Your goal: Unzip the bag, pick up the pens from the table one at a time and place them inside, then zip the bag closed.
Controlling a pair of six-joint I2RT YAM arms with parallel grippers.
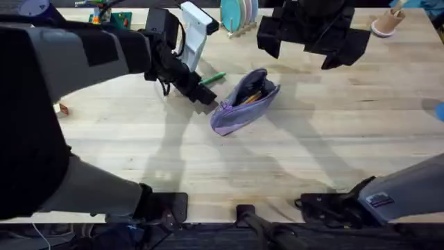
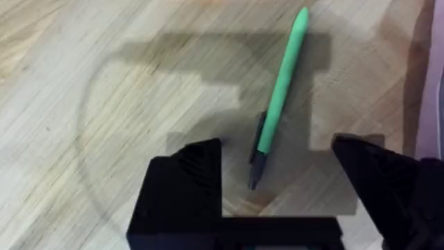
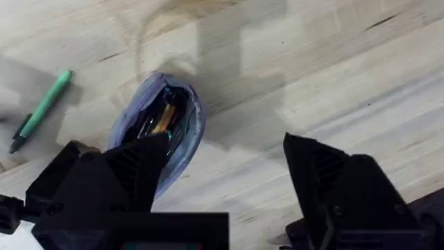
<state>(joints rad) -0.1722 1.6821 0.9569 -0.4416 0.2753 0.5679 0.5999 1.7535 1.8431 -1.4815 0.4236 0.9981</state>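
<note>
A green pen (image 1: 212, 78) with a dark tip lies on the wooden table (image 1: 312, 153), just left of the lavender bag (image 1: 246, 101). The bag is unzipped, and slim orange and dark things show inside it (image 3: 163, 118). My left gripper (image 1: 205, 96) hovers open over the pen (image 2: 281, 90), whose dark tip sits between the two black fingers (image 2: 198, 170). The bag's edge (image 2: 433, 69) shows beside that gripper. My right gripper (image 1: 305, 48) hangs open high above the table, past the bag (image 3: 156, 128), with nothing between its fingers (image 3: 326, 173). The pen (image 3: 41, 107) also shows there.
A white object (image 1: 198, 28) stands behind the left gripper. A rack of teal plates (image 1: 239, 14) and a pink cup (image 1: 385, 24) are along the far edge. A small red piece (image 1: 62, 109) lies at the left. A blue object (image 1: 438, 110) is at the right edge.
</note>
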